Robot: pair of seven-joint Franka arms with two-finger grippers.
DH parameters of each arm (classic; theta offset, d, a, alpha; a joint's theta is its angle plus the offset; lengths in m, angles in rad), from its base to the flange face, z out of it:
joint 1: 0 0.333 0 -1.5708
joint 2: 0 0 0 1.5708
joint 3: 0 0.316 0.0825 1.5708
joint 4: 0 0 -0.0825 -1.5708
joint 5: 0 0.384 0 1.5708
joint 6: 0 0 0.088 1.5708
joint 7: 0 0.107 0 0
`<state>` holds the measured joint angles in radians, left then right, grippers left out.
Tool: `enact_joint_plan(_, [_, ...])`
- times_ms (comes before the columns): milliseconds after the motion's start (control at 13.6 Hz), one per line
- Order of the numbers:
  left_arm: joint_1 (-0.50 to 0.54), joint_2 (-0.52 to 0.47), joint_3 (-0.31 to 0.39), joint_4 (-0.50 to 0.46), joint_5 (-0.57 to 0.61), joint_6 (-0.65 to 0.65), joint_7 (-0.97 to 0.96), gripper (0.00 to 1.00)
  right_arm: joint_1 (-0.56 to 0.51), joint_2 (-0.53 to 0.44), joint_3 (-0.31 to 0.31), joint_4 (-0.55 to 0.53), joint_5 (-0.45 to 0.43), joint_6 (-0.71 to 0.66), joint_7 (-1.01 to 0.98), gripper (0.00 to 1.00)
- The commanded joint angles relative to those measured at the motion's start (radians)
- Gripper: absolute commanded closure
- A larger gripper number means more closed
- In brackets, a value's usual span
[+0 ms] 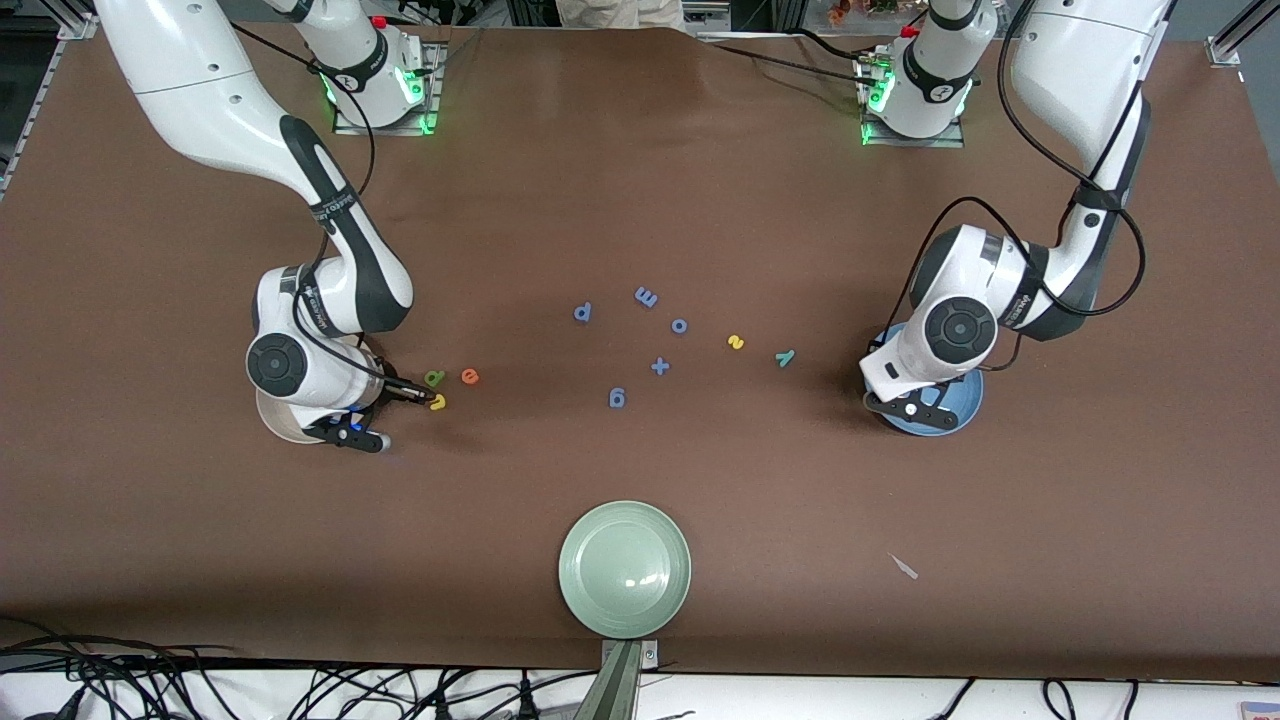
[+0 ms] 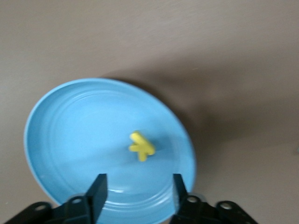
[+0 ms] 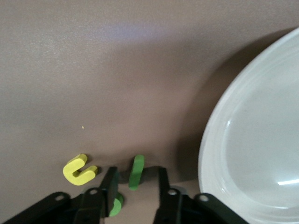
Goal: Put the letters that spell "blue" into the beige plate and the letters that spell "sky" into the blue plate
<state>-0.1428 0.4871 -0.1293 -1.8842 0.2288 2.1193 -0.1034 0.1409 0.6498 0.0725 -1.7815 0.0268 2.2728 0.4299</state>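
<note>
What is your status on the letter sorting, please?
Left gripper open over blue plate, yellow k inside. Right gripper open, straddling green l beside beige plate. Green b and yellow u close beside.

Your right gripper (image 1: 405, 392) sits low by the beige plate (image 1: 275, 425), with green b (image 1: 434, 378), yellow u (image 1: 438, 402) and orange e (image 1: 469, 376) just beside that plate. Left gripper's over the blue plate (image 1: 945, 412).

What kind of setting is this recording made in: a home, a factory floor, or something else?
Most likely a robotics lab bench. Two arms are bolted at one edge of a brown-covered table, cables trail off the table edge nearest the front camera, and the only props are plates and foam letters, like the yellow k in the blue plate.
</note>
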Motion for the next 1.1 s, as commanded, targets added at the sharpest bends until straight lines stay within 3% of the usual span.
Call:
enact_joint_plan(0, [-0.008,-0.021,-0.080,0.014,-0.029,-0.021,0.025,0.00,-0.001,-0.030,0.003,-0.056,0.013,0.048,0.004,0.65])
enact_joint_plan(147, [-0.011,-0.007,-0.166,0.014,-0.029,-0.042,0.024,0.00,-0.003,-0.032,0.003,-0.058,0.013,0.051,0.000,0.82])
enact_joint_plan(294, [-0.012,0.030,-0.187,0.014,-0.017,0.000,0.028,0.01,-0.001,-0.035,0.003,-0.056,0.013,0.045,-0.008,1.00])
enact_joint_plan(514, [-0.018,0.083,-0.214,0.011,0.006,0.125,0.121,0.02,-0.003,-0.056,0.001,-0.027,0.013,0.016,-0.020,1.00])
enact_joint_plan(734, [-0.027,0.117,-0.214,0.002,0.062,0.180,0.151,0.01,-0.004,-0.081,-0.011,0.053,-0.001,-0.134,-0.037,1.00])
enact_joint_plan(1028, [-0.031,0.136,-0.213,-0.050,0.101,0.298,0.148,0.00,-0.011,-0.142,-0.121,0.002,0.005,-0.196,-0.287,1.00])
